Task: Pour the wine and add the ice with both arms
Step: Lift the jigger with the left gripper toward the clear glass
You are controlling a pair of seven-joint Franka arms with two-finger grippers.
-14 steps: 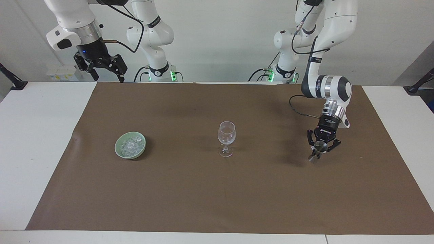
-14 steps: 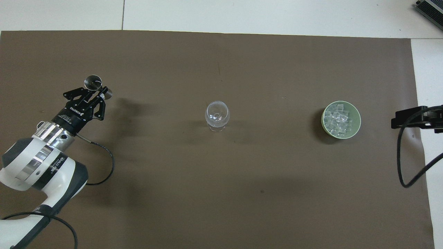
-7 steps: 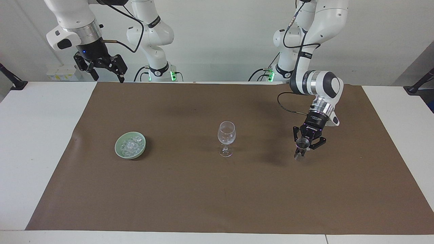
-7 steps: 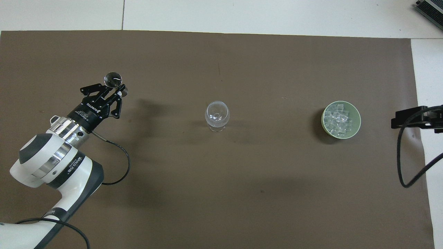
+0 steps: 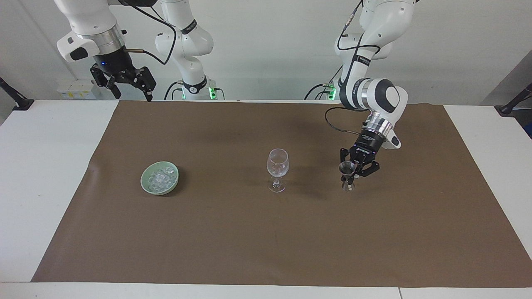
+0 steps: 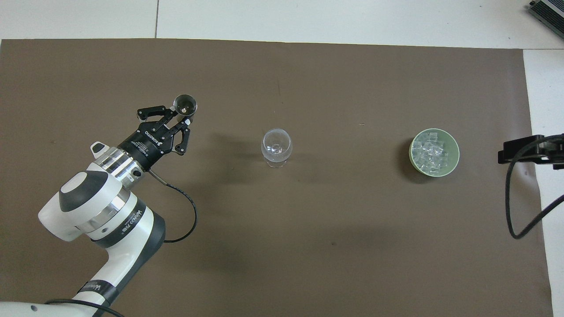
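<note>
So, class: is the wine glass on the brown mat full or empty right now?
Empty. The wine glass stands upright and clear, its bowl see-through to the stem in the overhead view; no liquid or ice shows inside.

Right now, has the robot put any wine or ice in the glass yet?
Not yet. The wine glass looks empty, and the ice is all in its green bowl. In hand: the left gripper is shut on a small metal jigger, beside the glass. The right gripper waits, open. Pouring and ice are both left.
</note>
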